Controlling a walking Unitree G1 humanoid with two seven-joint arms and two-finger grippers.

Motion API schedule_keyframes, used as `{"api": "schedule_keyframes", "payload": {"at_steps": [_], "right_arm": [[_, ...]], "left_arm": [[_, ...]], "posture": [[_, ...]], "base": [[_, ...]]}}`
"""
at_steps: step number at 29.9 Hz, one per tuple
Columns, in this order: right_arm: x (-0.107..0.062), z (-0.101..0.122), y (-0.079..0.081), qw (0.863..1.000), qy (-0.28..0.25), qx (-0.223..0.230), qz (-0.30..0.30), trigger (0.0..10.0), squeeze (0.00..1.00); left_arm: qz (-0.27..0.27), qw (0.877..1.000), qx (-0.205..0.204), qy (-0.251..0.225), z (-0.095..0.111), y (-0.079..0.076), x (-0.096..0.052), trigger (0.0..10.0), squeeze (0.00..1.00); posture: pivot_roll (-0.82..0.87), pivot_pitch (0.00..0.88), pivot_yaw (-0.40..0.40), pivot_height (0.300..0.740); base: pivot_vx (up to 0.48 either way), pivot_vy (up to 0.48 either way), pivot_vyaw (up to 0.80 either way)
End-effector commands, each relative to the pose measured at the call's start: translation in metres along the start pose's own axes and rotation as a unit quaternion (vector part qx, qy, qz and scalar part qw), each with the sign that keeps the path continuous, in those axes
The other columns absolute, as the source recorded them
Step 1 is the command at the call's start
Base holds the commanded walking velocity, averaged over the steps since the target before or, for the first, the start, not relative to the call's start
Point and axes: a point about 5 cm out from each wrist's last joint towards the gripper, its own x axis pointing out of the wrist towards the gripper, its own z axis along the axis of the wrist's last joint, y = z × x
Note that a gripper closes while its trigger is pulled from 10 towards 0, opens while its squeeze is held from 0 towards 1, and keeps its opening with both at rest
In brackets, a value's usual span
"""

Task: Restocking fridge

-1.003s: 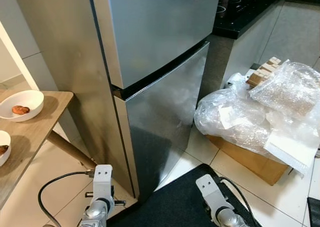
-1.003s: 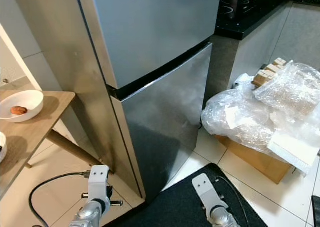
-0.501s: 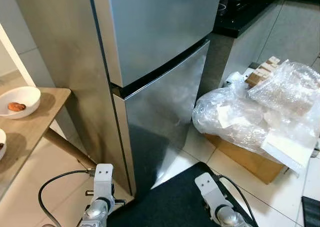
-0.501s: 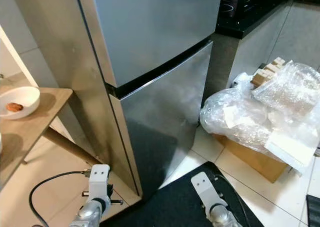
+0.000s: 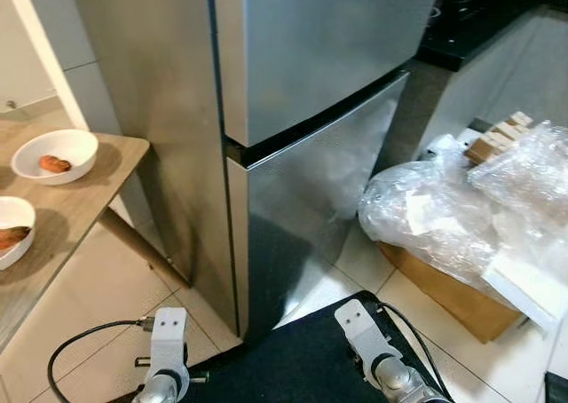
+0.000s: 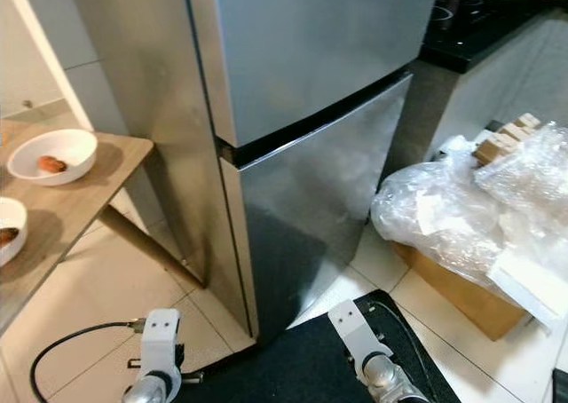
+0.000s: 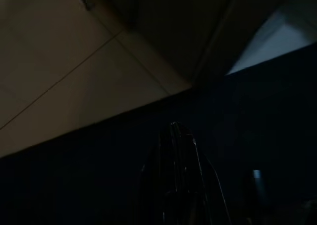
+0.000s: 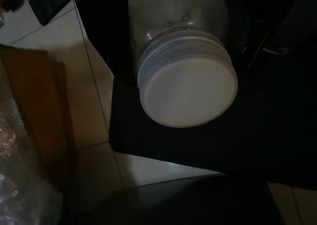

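Right gripper (image 8: 183, 41): fingers clamp clear jar (image 8: 178, 41) with white screw lid (image 8: 188, 91), low over dark mat (image 5: 302, 350) before closed fridge (image 5: 302, 92). Judged rigid, smooth, slippery; grip body below lid. Left gripper (image 7: 181, 175): fingers' state unreadable.

The steel two-door fridge (image 5: 293, 110) stood upright at twelve o'clock, both doors closed. A clear jar (image 8: 181, 46) with a white screw lid (image 8: 188, 93) hung clamped between black fingers (image 8: 106, 41).
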Motion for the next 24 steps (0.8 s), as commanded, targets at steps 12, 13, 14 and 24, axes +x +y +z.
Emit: {"api": "schedule_keyframes", "payload": {"at_steps": [12,13,14,24], "right_arm": [[-0.004,-0.014,-0.001,0.999,0.014,0.028,-0.02,10.0,0.0],[-0.004,-0.014,-0.002,0.999,0.013,0.028,-0.021,10.0,0.0],[-0.004,-0.014,-0.002,0.999,0.012,0.028,-0.022,10.0,0.0],[-0.005,-0.015,-0.002,0.999,0.009,0.032,-0.024,10.0,0.0]], "left_arm": [[-0.028,0.999,0.022,-0.012,0.021,-0.008,0.009,10.0,0.0],[-0.03,0.999,0.023,-0.012,0.021,-0.009,0.009,10.0,0.0],[-0.031,0.999,0.024,-0.012,0.021,-0.009,0.009,10.0,0.0],[-0.033,0.999,0.026,-0.008,0.02,-0.01,0.009,10.0,0.0]], "posture": [[-0.08,0.045,0.021,0.74],[-0.08,0.046,0.023,0.74],[-0.08,0.047,0.024,0.74],[-0.08,0.047,0.022,0.74]], "base": [[0.0,0.0,0.0],[0.0,0.0,0.0],[0.0,0.0,0.0],[0.0,0.0,0.0]]}}
